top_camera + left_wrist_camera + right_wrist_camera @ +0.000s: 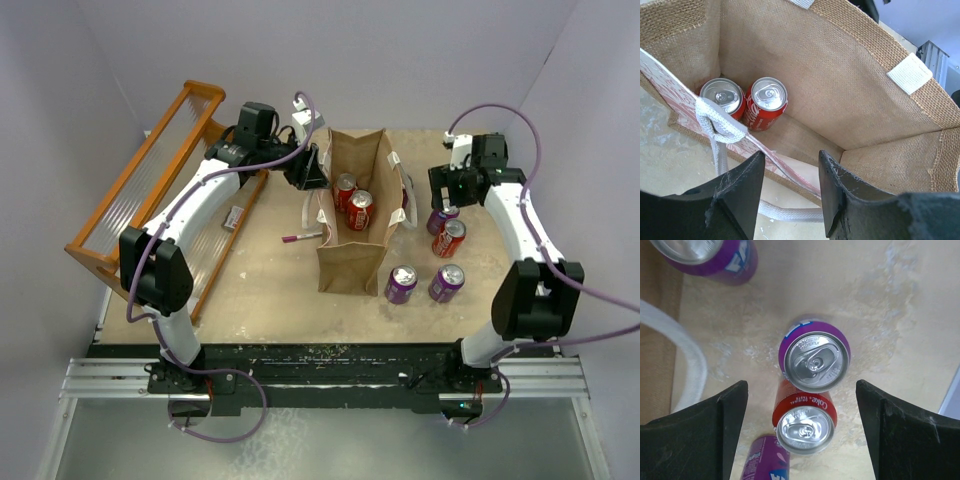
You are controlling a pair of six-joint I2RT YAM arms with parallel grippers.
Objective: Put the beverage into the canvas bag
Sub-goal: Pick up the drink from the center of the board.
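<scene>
While the left gripper [791, 159] sits at the bag's [352, 250] left rim, its jaws are about half apart with the bag's thin near wall running up between them. From my feed it looks like a loose straddle, not a pinch. Bag stands upright mid-table, mouth open, and I can see two red cans [767, 102] standing side by side at one end of its floor, tops up. One white handle [715, 127] droops over the near wall, right by those cans.

Over on the other side the right gripper [801, 386] is spread wide and holds nothing. It hovers above a purple can [815, 357] that stands on the table [890, 300] just right of the bag, with a red can [804, 426] right beside it on the near side. Two more purple cans [401, 284] stand nearer the bases, off the bag's front right corner, a little apart from each other. Orange rack [140, 190] lies along the left edge, and a pen [302, 237] lies on the table just left of the bag
</scene>
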